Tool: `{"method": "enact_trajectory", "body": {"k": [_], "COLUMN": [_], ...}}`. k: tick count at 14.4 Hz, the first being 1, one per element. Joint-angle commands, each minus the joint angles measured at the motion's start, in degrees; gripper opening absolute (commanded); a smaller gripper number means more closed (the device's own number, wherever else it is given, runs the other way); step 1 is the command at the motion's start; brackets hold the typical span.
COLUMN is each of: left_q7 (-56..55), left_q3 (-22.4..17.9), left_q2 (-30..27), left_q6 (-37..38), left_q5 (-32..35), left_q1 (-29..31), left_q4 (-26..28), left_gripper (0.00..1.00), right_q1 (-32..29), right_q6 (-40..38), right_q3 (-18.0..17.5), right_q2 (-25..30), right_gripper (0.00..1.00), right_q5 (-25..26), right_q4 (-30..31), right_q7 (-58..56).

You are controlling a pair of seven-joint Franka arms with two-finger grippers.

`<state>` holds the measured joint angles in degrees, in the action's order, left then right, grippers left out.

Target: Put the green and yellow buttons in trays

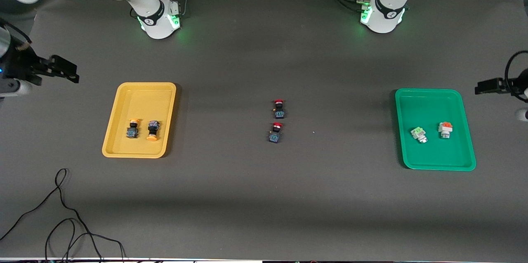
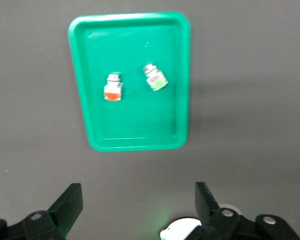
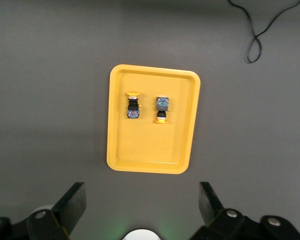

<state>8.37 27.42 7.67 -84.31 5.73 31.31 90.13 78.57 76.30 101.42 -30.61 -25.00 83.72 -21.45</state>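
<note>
The yellow tray (image 1: pixel 142 98) lies toward the right arm's end of the table and holds two yellow-capped buttons (image 1: pixel 133 128) (image 1: pixel 153 131) side by side; the right wrist view shows the tray (image 3: pixel 147 145) and both buttons (image 3: pixel 133 106) (image 3: pixel 161 109). The green tray (image 1: pixel 429 106) lies toward the left arm's end and holds the pale green button (image 1: pixel 419 133), which also shows in the left wrist view (image 2: pixel 156 78). My right gripper (image 1: pixel 74 72) (image 3: pixel 142 200) is open, empty and raised beside the yellow tray. My left gripper (image 1: pixel 480 88) (image 2: pixel 138 200) is open, empty and raised beside the green tray (image 2: pixel 135 125).
An orange-capped white switch (image 1: pixel 445 129) (image 2: pixel 112 87) lies in the green tray beside the green button. Two red-capped black-blue switches (image 1: pixel 279 108) (image 1: pixel 276 132) stand mid-table. A black cable (image 1: pixel 66 213) loops near the front edge at the right arm's end.
</note>
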Motion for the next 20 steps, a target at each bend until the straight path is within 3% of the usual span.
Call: {"method": "enact_trajectory", "body": {"k": [1,4,7,8,13,14,17,18,20], "left_q7": [-4.14,-4.68,-4.77,-4.68,-4.68,-4.59,-4.51,-4.51,-4.51], "left_q3": [-6.04,-14.47,-27.13,-28.73,-28.48,-28.48,-28.48,-28.48,-28.39], "left_q2": [-3.36,-4.68,-5.91,-6.26,-6.27,-6.35,-6.79,-6.88,-7.14], "left_q6": [0.81,0.73,0.55,0.55,0.90,0.90,0.99,0.99,0.99], "left_q5": [-1.33,-3.16,-5.11,-5.11,-5.20,-5.20,-5.20,-5.20,-5.20], "left_q1": [-10.00,-20.72,-33.82,-35.86,-36.06,-35.97,-36.05,-36.06,-36.06], "left_q4": [0.75,1.10,1.19,1.19,1.10,1.10,1.19,1.19,1.19], "left_gripper": [1.00,1.00,1.00,1.00,1.00,1.00,1.00,1.00,1.00], "right_q1": [-1.31,-1.40,-1.58,-1.58,-2.53,-5.94,-17.62,-19.75,-20.74], "right_q6": [-1.42,-1.42,-1.42,-1.42,-1.42,-1.60,-6.15,-6.78,-6.96], "right_q3": [0.01,-0.52,-0.44,-0.52,-1.05,-2.79,-13.76,-15.88,-16.43], "right_q2": [0.02,-0.06,0.02,0.02,0.02,0.29,1.25,1.34,1.43], "right_gripper": [1.00,1.00,1.00,1.00,1.00,1.00,1.00,1.00,1.00], "right_q5": [1.18,1.26,1.27,1.35,1.27,1.00,1.35,1.35,1.35], "right_q4": [-1.80,-1.80,-1.72,-1.72,-1.89,-2.33,-10.57,-11.72,-12.09], "right_q7": [0.71,0.71,0.62,0.53,0.27,0.18,0.27,0.35,0.35]}}
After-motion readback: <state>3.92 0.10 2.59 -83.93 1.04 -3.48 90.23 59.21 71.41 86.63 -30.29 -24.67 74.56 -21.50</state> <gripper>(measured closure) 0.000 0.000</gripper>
